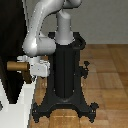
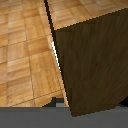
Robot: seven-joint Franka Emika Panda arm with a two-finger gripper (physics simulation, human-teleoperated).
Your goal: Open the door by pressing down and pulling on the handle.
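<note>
The door [image 1: 7,35] is a dark panel with a white frame at the exterior view's left. The tan handle [image 1: 16,65] juts from it, its rounded part level. My grey-white gripper [image 1: 33,69] is at the handle's free end, touching or nearly touching it. In the wrist view a brown wood-grained surface [image 2: 95,65] fills much of the picture at close range; I cannot tell whether it is the handle or the door. Dark fingertips [image 2: 52,103] show far apart on either side of it, so the jaws stand open.
The black robot pedestal [image 1: 65,75] stands on a wooden floor [image 1: 107,75] just to the exterior view's right of the door. The white frame's lower part [image 1: 15,102] lies beside the pedestal's foot.
</note>
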